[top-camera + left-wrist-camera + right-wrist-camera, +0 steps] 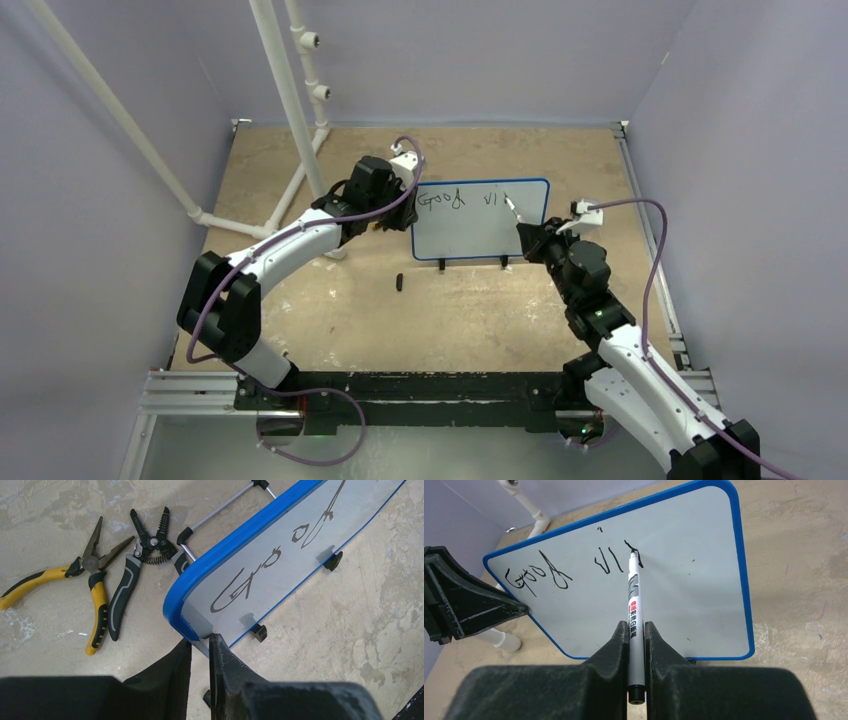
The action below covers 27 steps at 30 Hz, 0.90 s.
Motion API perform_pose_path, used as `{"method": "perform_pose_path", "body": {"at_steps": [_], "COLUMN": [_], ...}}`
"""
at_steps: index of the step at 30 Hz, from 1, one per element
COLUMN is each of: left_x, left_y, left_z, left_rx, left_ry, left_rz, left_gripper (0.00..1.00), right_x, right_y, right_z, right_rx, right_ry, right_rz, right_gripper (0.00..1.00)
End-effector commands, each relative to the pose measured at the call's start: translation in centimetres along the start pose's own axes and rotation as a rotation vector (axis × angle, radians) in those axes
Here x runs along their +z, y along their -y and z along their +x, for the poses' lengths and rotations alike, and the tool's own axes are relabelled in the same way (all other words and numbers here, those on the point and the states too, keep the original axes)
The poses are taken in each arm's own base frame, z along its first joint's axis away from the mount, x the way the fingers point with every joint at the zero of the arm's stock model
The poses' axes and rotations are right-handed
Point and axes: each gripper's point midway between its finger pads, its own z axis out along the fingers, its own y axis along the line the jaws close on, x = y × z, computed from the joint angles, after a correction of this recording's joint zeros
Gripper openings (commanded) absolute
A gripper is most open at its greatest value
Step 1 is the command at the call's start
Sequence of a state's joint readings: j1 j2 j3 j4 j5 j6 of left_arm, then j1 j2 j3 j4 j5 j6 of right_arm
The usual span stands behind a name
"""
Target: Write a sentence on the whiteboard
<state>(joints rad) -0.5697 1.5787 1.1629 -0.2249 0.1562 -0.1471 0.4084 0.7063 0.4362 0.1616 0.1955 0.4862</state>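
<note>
Tan tabletop (pixel 330 300), purple walls (pixel 110 200) around: the whiteboard (pixel 470 238) stands upright mid-table. My left gripper (pixel 200 646) pinches the board's left edge. My right gripper (pixel 636 628) is clamped on a marker (pixel 633 592), its tip touching the board at the end of the sentence (pixel 538 574), which reads "Good vi".

Whiteboard (pixel 470 238) upright on table (pixel 450 320), centre, toward 12 o'clock. Left gripper (pixel 200 642) at board's 9 o'clock edge, that edge between fingers. Right gripper (pixel 636 630) at board's 3 o'clock; marker (pixel 633 597) between fingers, tip on board face at right end of sentence (pixel 539 575), along top edge. Pliers (pixel 92 587) and wire stripper (pixel 132 575) side by side on table behind board's 9 o'clock end. Small object (pixel 400 282) on table at board's 7 o'clock, apart. Pipe frame (pixel 285 100) at table's 11 o'clock.
</note>
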Motion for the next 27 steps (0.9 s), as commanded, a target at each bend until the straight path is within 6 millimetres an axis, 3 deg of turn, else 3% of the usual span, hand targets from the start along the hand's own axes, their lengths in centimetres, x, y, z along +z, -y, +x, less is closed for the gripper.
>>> {"method": "perform_pose_path", "body": {"at_steps": [1, 15, 27], "left_x": [0.4, 0.4, 0.3], "left_y": [0.0, 0.1, 0.2], "left_z": [-0.2, -0.2, -0.3], "left_rx": [-0.005, -0.006, -0.005], "left_ry": [0.018, 0.018, 0.021], "left_rz": [0.006, 0.008, 0.011], "left_gripper": [0.16, 0.15, 0.15], "right_x": [-0.1, -0.8, -0.6], "right_y": [0.3, 1.7, 0.7], "right_z": [-1.7, -0.3, 0.9], "right_rx": [0.0, 0.015, 0.008], "right_ry": [0.058, 0.016, -0.022], "right_rz": [0.036, 0.092, 0.019], "right_gripper": [0.0, 0.0, 0.0]}}
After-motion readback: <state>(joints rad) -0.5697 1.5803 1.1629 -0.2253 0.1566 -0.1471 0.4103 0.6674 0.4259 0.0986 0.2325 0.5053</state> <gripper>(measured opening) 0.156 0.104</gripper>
